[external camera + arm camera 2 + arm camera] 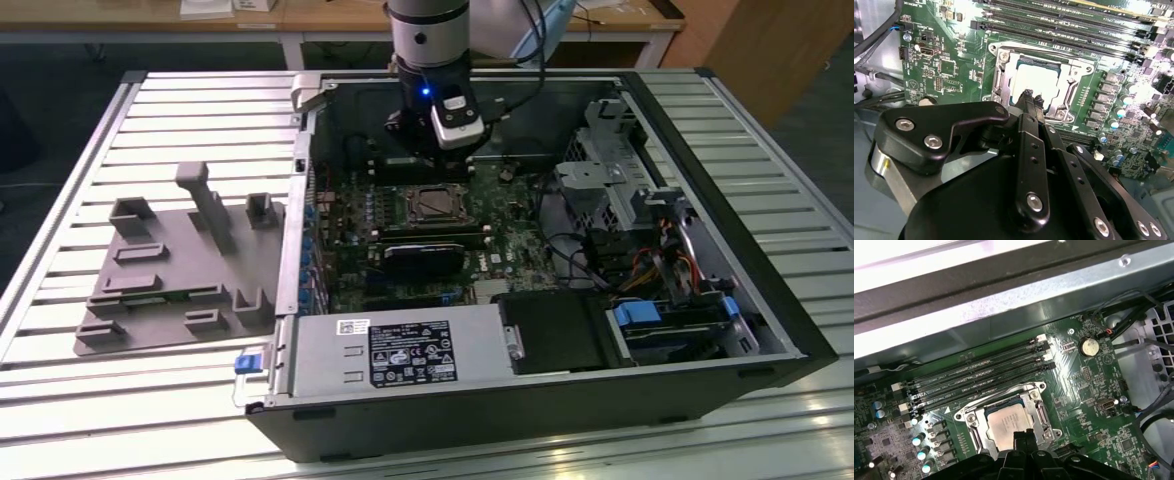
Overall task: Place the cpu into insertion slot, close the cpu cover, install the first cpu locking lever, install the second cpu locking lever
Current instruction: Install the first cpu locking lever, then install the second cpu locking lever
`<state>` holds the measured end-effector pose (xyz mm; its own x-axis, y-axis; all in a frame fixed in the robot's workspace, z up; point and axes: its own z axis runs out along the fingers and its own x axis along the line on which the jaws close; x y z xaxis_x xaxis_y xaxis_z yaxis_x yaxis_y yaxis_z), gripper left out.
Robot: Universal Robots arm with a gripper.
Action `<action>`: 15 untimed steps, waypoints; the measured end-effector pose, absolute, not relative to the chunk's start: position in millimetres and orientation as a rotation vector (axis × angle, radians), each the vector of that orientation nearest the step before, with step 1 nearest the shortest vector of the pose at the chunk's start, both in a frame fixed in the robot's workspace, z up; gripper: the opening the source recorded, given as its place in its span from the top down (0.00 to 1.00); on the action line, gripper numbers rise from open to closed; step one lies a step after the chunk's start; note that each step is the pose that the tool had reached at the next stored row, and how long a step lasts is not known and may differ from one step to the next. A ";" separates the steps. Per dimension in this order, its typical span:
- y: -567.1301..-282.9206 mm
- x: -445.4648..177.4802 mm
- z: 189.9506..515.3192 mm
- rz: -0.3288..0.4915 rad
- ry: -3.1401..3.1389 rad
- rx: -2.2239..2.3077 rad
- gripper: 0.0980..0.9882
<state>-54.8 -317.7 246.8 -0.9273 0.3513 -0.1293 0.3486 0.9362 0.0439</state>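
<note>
The cpu (1036,80) (1004,424), with a pale silver top, lies flat in the insertion slot (437,203) on the green board. The silvery cpu cover (999,82) (1040,412) lies down around it, framing the chip. My gripper (1032,98) (1024,436) (435,160) hovers at one edge of the slot, close above the frame. Its black fingertips are pressed together with nothing between them. The thin locking levers lie down along the sides of the frame.
Long black memory slots (979,372) (1064,25) run beside the socket. The open computer case (747,300) stands on a slatted metal table, with its power supply (400,355) at the front. A grey fixture plate (174,280) lies at the exterior view's left. Cables (1149,415) cross the board's edge.
</note>
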 end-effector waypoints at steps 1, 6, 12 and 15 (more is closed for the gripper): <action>-317.7 -54.8 246.7 0.031 2.958 0.537 1.00; -317.7 -54.8 246.8 0.030 2.958 0.537 1.00; -317.7 -54.8 246.8 0.031 2.958 0.537 1.00; -318.3 -54.8 246.8 0.025 2.957 0.536 1.00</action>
<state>-54.8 -318.3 246.8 -0.9274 0.3505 -0.1305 0.3483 0.9365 0.0402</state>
